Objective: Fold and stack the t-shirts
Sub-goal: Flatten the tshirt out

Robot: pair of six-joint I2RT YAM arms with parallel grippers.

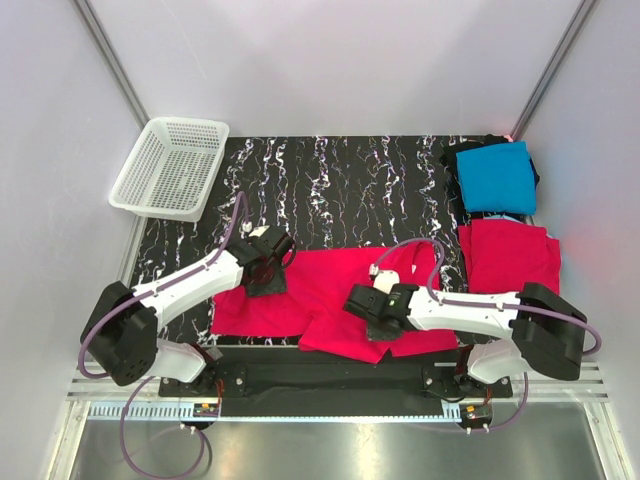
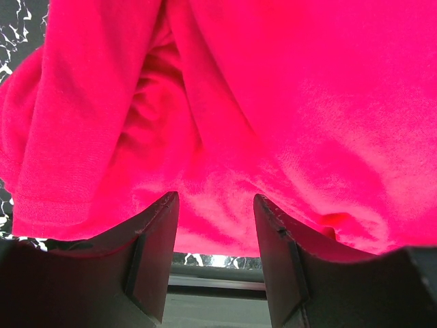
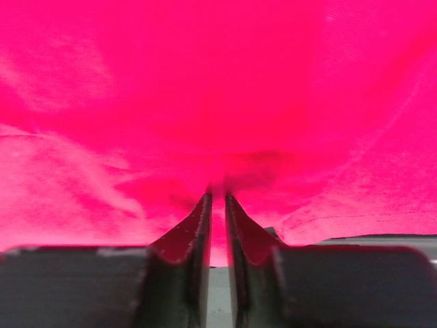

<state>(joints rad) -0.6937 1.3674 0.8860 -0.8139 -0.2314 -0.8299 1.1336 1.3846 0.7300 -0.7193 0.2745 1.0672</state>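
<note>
So the loose red t-shirt [image 1: 330,290] is lying spread out but rumpled at the near edge of the tabletop [image 1: 340,190], right in front of both arms. Off to the right there's a folded red t-shirt [image 1: 510,255]. Behind that, a blue t-shirt [image 1: 497,177] sits on a black t-shirt [image 1: 452,155] that only peeks out. My guess is this loose one is the last to fold.

The right fingers [image 3: 188,246] are almost pressed together, with a pucker of red cloth nipped at the tips, low on the shirt near its front hem. The left fingers [image 2: 153,260] are spread over the shirt's far left part. There's cloth just ahead of the tips, but nothing clamped as far as I can see.

Looks like the step is getting a grip for the fold. What I'd do:
- Close the left side on the cloth before anything lifts, or the shirt will swing off one pinch.
- Raise both sides together and stay low.
- Carry the cloth away from the front edge, since the hem sits right at it.
- Lay it down so the edges line up, then let go.
</note>
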